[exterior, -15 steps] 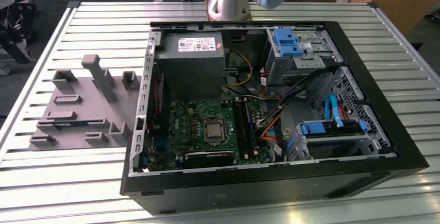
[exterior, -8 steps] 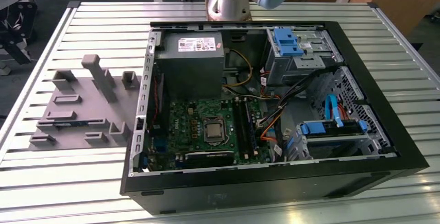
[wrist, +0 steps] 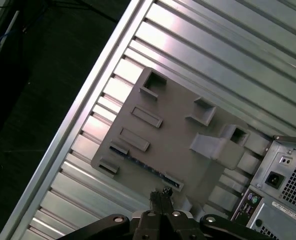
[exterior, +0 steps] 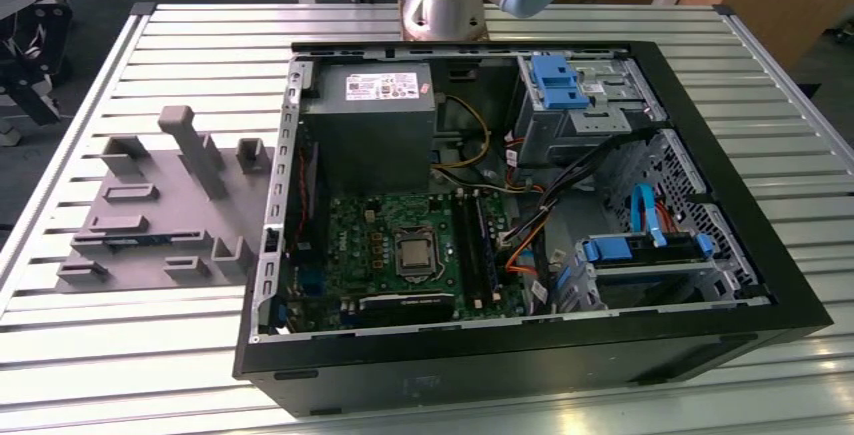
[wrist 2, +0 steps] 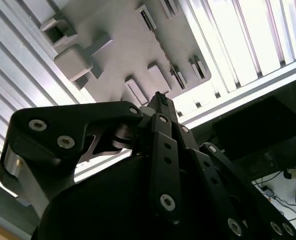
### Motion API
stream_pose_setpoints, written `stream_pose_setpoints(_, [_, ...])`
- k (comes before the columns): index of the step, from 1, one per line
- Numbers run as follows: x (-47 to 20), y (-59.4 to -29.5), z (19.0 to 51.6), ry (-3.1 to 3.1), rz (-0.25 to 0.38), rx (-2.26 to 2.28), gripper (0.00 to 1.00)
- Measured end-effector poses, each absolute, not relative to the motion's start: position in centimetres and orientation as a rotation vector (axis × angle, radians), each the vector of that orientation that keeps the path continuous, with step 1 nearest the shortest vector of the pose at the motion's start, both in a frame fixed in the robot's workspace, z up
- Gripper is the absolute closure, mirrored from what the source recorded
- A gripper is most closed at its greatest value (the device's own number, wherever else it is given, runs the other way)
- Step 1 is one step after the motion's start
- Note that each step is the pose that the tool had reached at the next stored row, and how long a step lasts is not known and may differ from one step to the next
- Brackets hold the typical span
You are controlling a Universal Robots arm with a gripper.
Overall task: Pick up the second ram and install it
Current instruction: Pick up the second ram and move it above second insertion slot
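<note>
One thin blue-green stick, the second ram (exterior: 134, 241), stands on edge in the grey fixture plate (exterior: 147, 205) near the surface's (exterior: 160, 355) edge at the exterior view's left, just beside the open computer case (exterior: 747, 255).

In the first wrist view the fingers (wrist: 155, 197) are closed on nothing and hang over the ram's (wrist: 145, 166) case-side end. Its long axis runs along the slats, with bare slats beyond the plate.

In the second wrist view the fingers (wrist 2: 161, 107) point down at the plate (wrist 2: 118, 45).
</note>
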State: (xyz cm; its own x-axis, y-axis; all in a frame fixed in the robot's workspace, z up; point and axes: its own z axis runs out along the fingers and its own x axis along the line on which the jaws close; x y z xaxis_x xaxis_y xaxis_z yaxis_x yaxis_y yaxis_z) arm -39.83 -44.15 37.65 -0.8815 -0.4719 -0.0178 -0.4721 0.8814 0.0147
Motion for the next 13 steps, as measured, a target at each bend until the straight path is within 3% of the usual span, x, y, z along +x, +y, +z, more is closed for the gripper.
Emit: stream_pose_setpoints(13, [-39.84, -44.15, 37.57, 2.936, 0.031, -1.084, 0.89])
